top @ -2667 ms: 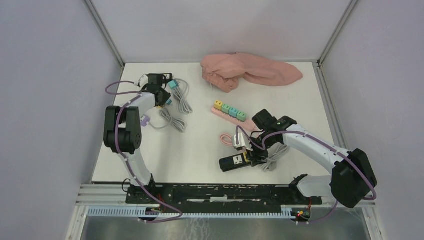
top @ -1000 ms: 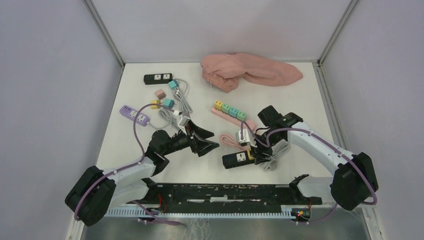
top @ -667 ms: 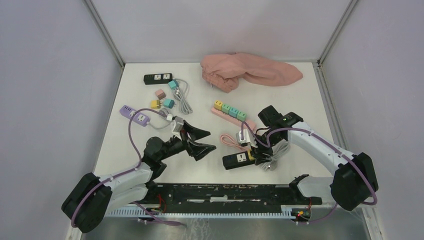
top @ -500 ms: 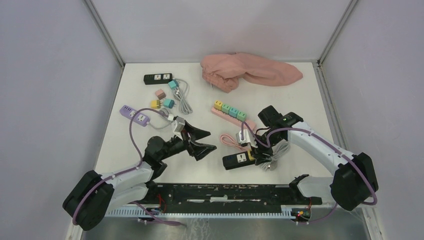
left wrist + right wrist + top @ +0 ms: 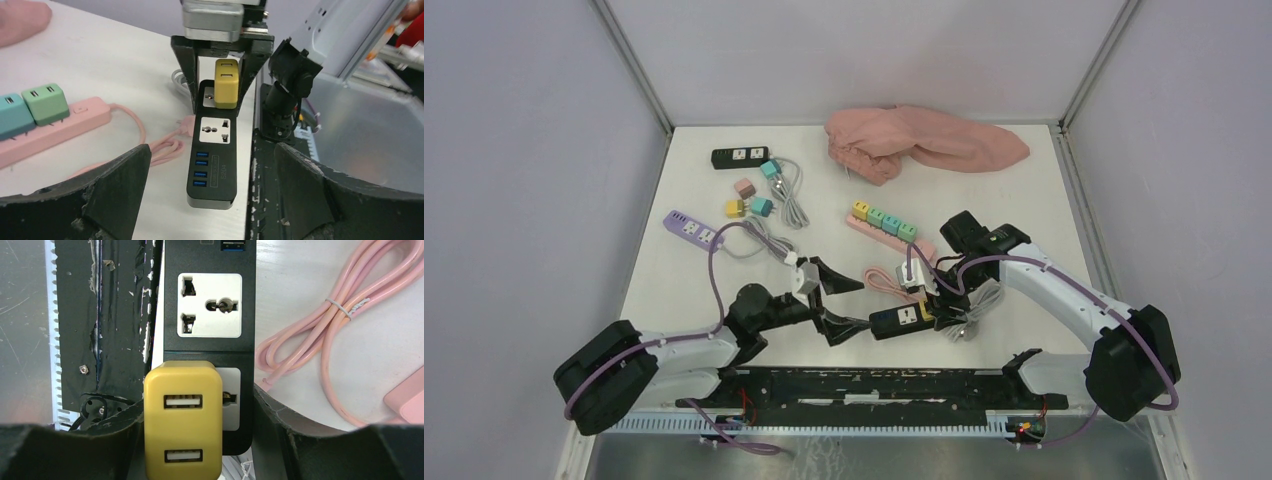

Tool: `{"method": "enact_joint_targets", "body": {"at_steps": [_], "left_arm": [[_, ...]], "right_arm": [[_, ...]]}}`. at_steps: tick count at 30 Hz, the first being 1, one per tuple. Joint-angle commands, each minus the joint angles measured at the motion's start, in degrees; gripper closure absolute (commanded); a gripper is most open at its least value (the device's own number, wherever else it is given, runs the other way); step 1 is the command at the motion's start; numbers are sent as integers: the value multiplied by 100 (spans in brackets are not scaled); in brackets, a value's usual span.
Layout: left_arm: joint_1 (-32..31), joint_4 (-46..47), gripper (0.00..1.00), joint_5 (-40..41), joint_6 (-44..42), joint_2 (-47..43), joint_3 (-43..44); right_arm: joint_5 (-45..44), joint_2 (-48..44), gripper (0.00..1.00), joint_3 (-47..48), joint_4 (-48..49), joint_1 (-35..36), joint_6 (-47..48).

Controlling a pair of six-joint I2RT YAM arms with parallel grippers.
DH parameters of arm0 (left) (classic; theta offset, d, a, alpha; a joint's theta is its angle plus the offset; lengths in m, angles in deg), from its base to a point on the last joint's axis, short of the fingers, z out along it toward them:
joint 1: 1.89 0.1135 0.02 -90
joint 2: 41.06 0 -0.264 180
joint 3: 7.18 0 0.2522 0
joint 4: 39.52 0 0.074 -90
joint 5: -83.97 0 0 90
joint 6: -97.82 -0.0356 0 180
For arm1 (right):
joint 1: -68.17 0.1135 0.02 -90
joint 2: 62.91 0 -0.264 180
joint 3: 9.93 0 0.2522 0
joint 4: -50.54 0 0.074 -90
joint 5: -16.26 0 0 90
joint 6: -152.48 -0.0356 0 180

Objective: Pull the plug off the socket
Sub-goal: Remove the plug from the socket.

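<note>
Well above the near edge of the table (image 5: 1024, 190) with the left arm (image 5: 684, 345), left fingers (image 5: 100, 190) spread wide, empty, flanking one end of the black power strip (image 5: 894, 320). Bent in with the right arm (image 5: 1064, 290), right fingers (image 5: 280, 435) clamped on the yellow plug (image 5: 182, 427) at the strip's opposite end socket.

plug (image 5: 182, 427): yellow
power strip (image 5: 235, 175): black, white sockets (image 5: 200, 287), blue ports (image 5: 201, 164)
cord (image 5: 320, 340): pink
cloth (image 5: 924, 143): pink
tabletop (image 5: 1024, 190): white

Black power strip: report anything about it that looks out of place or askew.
The black power strip hangs askew above the table's near edge. The yellow plug, held in the right tool, looks shifted sideways off its socket; whether it is out, I cannot tell.
</note>
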Motion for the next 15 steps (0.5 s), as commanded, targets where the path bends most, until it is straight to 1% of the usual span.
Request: {"method": "enact_joint_targets", "body": {"at_steps": [1,4,8,15], "left_arm": [[-548,-361,1,716,-1719,-246,22],[-799,-455,1,826,-2122,-108,75],[-1030,-513,1,945,-2431,296,281],[-1293,-568,0,1019,-2520,1300,866]], "right_arm": [[331,-40,97,314,-63,-28,62],[344,-22,97,329,-68,-29,59],[335,-26,97,323,-68,-23,72],[348,-18,97,314,-81,-29,80]]}}
